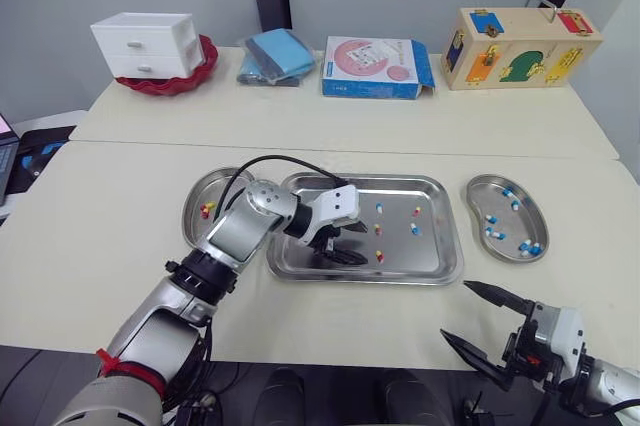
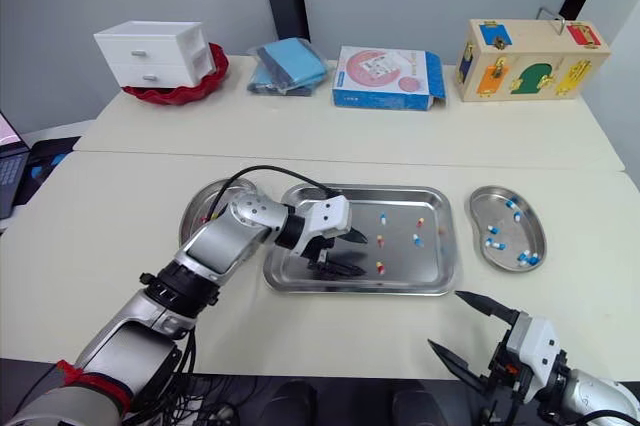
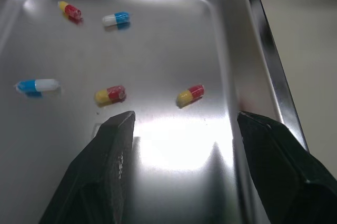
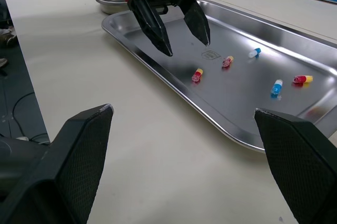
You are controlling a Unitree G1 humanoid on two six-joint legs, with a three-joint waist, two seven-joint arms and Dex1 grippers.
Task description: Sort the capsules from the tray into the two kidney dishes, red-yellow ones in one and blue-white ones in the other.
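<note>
The nearest red-yellow capsule (image 3: 190,94) lies on the floor of the tray (image 1: 365,279), toward its 6 o'clock rim. A second red-yellow capsule (image 3: 110,94) lies just beside it, and a blue-white capsule (image 3: 38,86) is a little farther on. The left hand (image 3: 185,116) hovers just short of them, spread wide and empty. With so broad a gap, closing could catch both red-yellow ones or neither. On slick steel a rounded capsule would likely skid off a fingertip, perhaps into the blue-white one. A finger might also strike the tray's near wall and shove it. A weak pinch could drop the capsule before the left kidney dish (image 1: 195,221) at the tray's 9 o'clock. The right hand (image 1: 455,309), wide open and empty, hangs above the worktop (image 1: 120,206) near 5 o'clock.
</note>
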